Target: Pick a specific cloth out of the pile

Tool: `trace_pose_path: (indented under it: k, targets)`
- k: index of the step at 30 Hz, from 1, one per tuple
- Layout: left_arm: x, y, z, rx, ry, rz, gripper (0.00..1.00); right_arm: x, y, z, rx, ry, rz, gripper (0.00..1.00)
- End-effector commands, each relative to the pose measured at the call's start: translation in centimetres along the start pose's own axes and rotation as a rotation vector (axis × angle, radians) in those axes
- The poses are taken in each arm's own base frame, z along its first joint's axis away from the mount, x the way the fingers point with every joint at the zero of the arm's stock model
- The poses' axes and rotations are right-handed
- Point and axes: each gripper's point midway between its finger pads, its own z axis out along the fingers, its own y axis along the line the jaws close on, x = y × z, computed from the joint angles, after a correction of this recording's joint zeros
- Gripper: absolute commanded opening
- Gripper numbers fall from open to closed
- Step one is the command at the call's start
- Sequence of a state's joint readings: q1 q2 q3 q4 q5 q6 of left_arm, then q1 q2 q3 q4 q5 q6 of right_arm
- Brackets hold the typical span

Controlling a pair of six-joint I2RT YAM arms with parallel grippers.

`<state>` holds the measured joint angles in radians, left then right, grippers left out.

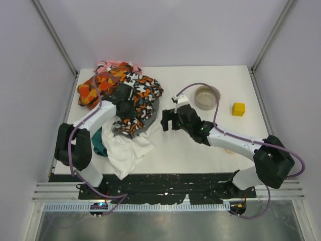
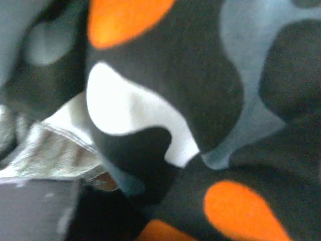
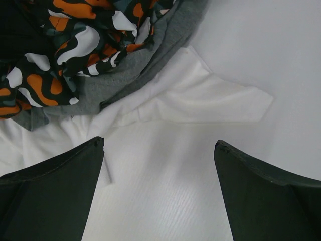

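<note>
Left gripper (image 1: 126, 104) sunk in orange-black-white blotched cloth (image 2: 165, 75) atop pile (image 1: 96, 88); jaws hidden, state unclear. Right gripper (image 3: 159, 143) jaws spread above white cloth (image 3: 200, 100), near dark grey cloth (image 3: 100, 93).

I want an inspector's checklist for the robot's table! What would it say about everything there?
Surface: white table, no spills seen.
Job's things: grey cloth lies partly under the orange-black-white cloth in the pile, with the white cloth below it.
Clutter: bowl and yellow block, apart from the pile.
Grippers: left gripper down in the pile, jaws hidden; right gripper open, empty, facing the white cloth.
Cables: purple cables loop along both arms.
Surroundings: white walls, metal frame posts.
</note>
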<state>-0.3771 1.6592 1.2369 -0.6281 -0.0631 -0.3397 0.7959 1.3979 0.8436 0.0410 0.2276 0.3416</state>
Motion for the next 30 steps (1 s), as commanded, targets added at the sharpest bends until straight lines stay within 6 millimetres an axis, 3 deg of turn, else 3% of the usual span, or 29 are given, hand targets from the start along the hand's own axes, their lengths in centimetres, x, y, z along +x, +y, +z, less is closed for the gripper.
trace_pose_path:
  k: [1, 4, 8, 10, 13, 17, 20, 23, 25, 26, 27, 29, 30]
  targets:
    - [-1.4, 3.6, -1.6, 0.038, -0.086, -0.182, 0.2, -3.5, 3.9, 1.4, -0.156, -0.065, -0.011, 0.95]
    - [-2.0, 5.5, -2.7, 0.148, -0.165, -0.341, 0.2, -3.5, 5.2, 2.9, -0.212, -0.043, -0.047, 0.95]
    - [-1.3, 9.5, -3.2, 0.107, -0.179, -0.465, 0.18, -4.1, 6.5, 5.8, -0.233, -0.043, -0.084, 0.95]
    - [-0.6, 10.4, -3.1, 0.103, -0.16, -0.506, 0.16, -4.5, 8.0, 6.9, -0.298, -0.044, -0.1, 0.95]
    - [-0.3, 11.0, -2.7, 0.115, -0.161, -0.552, 0.15, -4.6, 9.6, 8.8, -0.345, -0.027, -0.088, 0.95]
    - [-0.5, 11.1, -2.5, 0.133, -0.157, -0.572, 0.15, -3.3, 11.0, 10.5, -0.402, 0.031, -0.031, 0.95]
    - [-0.7, 11.3, -2.6, 0.133, -0.157, -0.591, 0.14, -1.2, 11.4, 12.0, -0.421, 0.087, -0.006, 1.0]
    - [-0.8, 11.4, -2.4, 0.14, -0.163, -0.611, 0.12, 0.5, 11.7, 12.8, -0.433, 0.122, 0.009, 0.96]
    - [-0.8, 11.2, -2.3, 0.151, -0.159, -0.617, 0.12, 0.6, 12.4, 13.3, -0.465, 0.114, -0.002, 0.84]
    - [-0.7, 11.2, -2.2, 0.156, -0.156, -0.621, 0.12, 0.0, 13.2, 13.9, -0.497, 0.108, -0.011, 0.66]
    - [-0.7, 11.2, -2.2, 0.16, -0.154, -0.629, 0.12, -0.1, 13.5, 14.1, -0.501, 0.118, -0.018, 0.59]
    - [-0.6, 11.1, -2.0, 0.165, -0.154, -0.634, 0.12, -0.5, 13.5, 14.3, -0.485, 0.146, -0.061, 0.3]
    - [-0.5, 11.4, -1.8, 0.156, -0.152, -0.645, 0.12, -1.6, 13.5, 13.8, -0.475, 0.113, -0.074, 0.25]
